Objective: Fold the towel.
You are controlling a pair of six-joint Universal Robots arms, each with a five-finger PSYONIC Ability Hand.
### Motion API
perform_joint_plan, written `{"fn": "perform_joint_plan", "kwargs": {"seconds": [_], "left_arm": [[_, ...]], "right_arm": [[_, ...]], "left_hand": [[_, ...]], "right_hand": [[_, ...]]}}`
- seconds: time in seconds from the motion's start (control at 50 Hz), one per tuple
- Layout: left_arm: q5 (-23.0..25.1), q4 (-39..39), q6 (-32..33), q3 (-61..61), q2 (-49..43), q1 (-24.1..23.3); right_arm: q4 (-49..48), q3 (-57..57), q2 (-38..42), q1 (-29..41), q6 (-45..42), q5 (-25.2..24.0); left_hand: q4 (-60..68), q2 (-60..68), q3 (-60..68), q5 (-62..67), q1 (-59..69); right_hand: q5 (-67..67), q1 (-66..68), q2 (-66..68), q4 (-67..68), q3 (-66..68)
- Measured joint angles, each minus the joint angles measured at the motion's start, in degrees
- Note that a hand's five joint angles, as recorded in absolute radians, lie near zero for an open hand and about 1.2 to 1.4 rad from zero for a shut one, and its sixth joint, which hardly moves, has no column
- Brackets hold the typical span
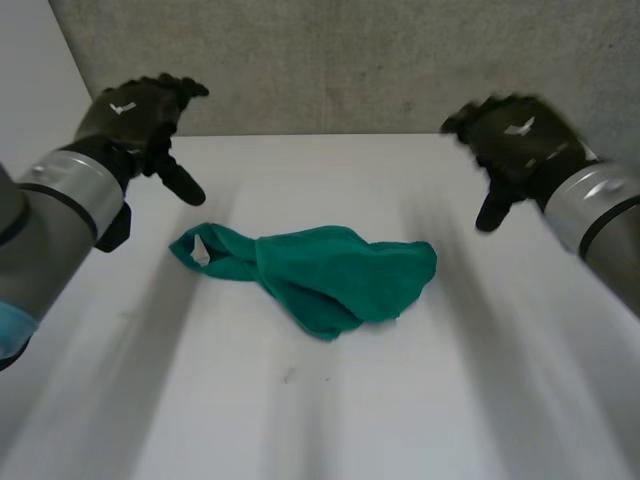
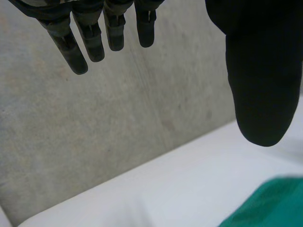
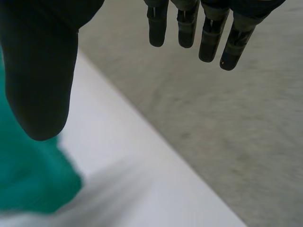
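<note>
Your left hand [image 1: 132, 115] and right hand [image 1: 515, 140] hover either side of the bunched towel [image 1: 325, 275], fingers [image 2: 94, 45] wide and empty, seemingly ready to grasp.

A white table [image 1: 400, 400] carries a single green towel [image 1: 320, 275]. The towel lies crumpled in a bunched heap near the table's middle. One end is twisted into a thin loop that rests flat on the surface.
</note>
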Motion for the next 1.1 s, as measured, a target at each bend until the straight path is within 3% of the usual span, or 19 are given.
{"fn": "perform_joint_plan", "kwargs": {"seconds": [0.04, 0.06, 0.16, 0.22, 0.4, 0.54, 0.62, 0.64, 0.66, 0.68, 0.7, 0.72, 0.78, 0.82, 0.92, 0.98, 1.06, 1.1], "left_arm": [[0.01, 0.34, 1.3, 0.13, -0.73, 0.05], [0.03, 1.85, 6.52, 0.59, -3.64, 0.38], [0.07, 4.37, 13.32, 1.35, -8.11, 1.35], [0.26, 7.69, 18.91, 3.09, -15.09, 3.14], [0.69, 11.11, 20.24, 8.39, -27.73, 4.56], [1.75, 12.96, 19.9, 11.72, -34.69, 4.57], [3.67, 14.42, 19.82, 12.46, -36.98, 4.55], [4.43, 14.95, 19.8, 12.51, -37.42, 4.54], [4.43, 14.95, 19.8, 12.51, -37.42, 4.54], [5.32, 15.58, 19.78, 12.51, -37.7, 4.5], [5.57, 15.78, 19.78, 12.5, -37.75, 4.5], [5.84, 15.99, 19.78, 12.48, -37.77, 4.49], [6.19, 16.47, 19.75, 12.44, -37.7, 4.46], [6.4, 17.39, 19.72, 12.32, -37.54, 4.44], [6.23, 19.78, 19.69, 12.11, -37.35, 4.21], [5.93, 21.17, 19.66, 11.89, -37.21, 3.82], [5.47, 21.86, 19.7, 11.2, -36.57, 3.15], [5.28, 21.91, 19.71, 10.72, -36.0, 2.85]], "right_arm": [[0.61, 0.02, 0.47, 0.67, -1.35, -0.29], [2.27, -0.02, 2.57, 3.63, -6.34, -1.17], [2.74, -0.56, 5.8, 7.73, -12.02, -2.09], [1.25, -2.81, 12.23, 12.66, -18.34, -3.94], [-4.6, -10.4, 26.11, 17.78, -21.29, -5.09], [-9.71, -16.23, 34.72, 19.01, -21.25, -1.68], [-11.59, -19.14, 38.3, 19.1, -21.52, 0.77], [-12.03, -20.47, 39.7, 19.03, -21.88, 1.68], [-12.03, -20.47, 39.7, 19.03, -21.88, 1.68], [-12.16, -21.25, 40.4, 18.95, -22.18, 2.18], [-12.23, -22.13, 41.06, 18.77, -22.51, 2.67], [-12.22, -22.52, 41.31, 18.66, -22.65, 2.86], [-12.24, -23.03, 41.19, 18.42, -22.51, 3.27], [-12.28, -22.89, 38.4, 17.86, -19.85, 4.46], [-12.25, -20.63, 30.46, 16.22, -9.55, 6.11], [-11.92, -17.34, 22.16, 12.79, 3.63, 6.71], [-10.47, -13.34, 14.64, 7.16, 14.32, 6.72], [-9.7, -12.43, 13.26, 5.6, 15.7, 6.66]], "left_hand": [[0.0, 0.0, 0.0, 0.0, 0.0], [0.0, 0.0, 0.0, 0.0, 0.0], [0.01, 0.08, 0.0, 0.01, 0.0], [0.17, 0.15, 0.05, 0.06, 0.21], [5.7, 5.77, 5.15, 4.86, 5.63], [12.94, 13.18, 12.36, 12.03, 13.06], [22.42, 22.77, 21.88, 21.2, 23.22], [26.73, 26.87, 26.24, 25.44, 27.54], [26.73, 26.87, 26.24, 25.44, 27.54], [26.73, 26.87, 26.24, 25.44, 27.54], [34.02, 34.54, 33.45, 32.69, 35.15], [40.04, 40.45, 39.81, 38.71, 40.94], [44.11, 44.18, 43.51, 42.76, 45.13], [56.37, 56.4, 55.47, 52.78, 53.16], [56.6, 56.84, 55.98, 52.78, 53.16], [56.78, 56.85, 55.98, 52.78, 53.16], [56.79, 56.96, 56.05, 52.78, 53.16], [56.79, 56.97, 56.05, 52.78, 53.16]], "right_hand": [[0.0, 0.0, 0.0, 0.0, 0.0], [0.0, 0.0, 0.0, 0.0, 0.0], [0.0, 0.0, 0.0, 0.0, 0.0], [0.0, 0.0, 0.0, 0.0, 0.0], [0.0, 0.0, 0.0, 0.0, 0.0], [1.73, 1.86, 2.16, 1.68, 2.46], [8.14, 8.05, 9.15, 8.71, 9.64], [20.01, 19.22, 22.03, 21.46, 22.55], [20.01, 19.22, 22.03, 21.46, 22.55], [26.89, 26.04, 30.89, 29.02, 31.24], [26.89, 26.04, 30.89, 29.02, 31.24], [44.84, 38.85, 47.69, 48.25, 48.63], [48.61, 41.33, 51.8, 53.61, 53.45], [49.05, 41.33, 52.14, 55.06, 54.86], [49.43, 41.33, 52.14, 55.16, 55.18], [49.59, 41.33, 52.15, 55.16, 55.18], [50.31, 41.33, 53.32, 55.16, 55.4], [50.51, 41.33, 53.32, 55.17, 55.52]]}}
